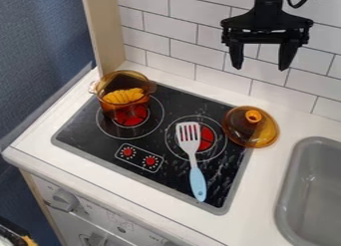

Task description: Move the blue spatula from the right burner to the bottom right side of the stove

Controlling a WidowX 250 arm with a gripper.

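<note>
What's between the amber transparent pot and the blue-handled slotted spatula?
Camera view: just black stovetop with thin white burner rings; no object between the amber transparent pot and blue-handled slotted spatula.

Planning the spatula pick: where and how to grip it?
Probably mid-handle on the blue handle, straight down from above, one finger along each long side. It lies flat and is long and narrow; the slotted head is wider, so harder to straddle.
</note>
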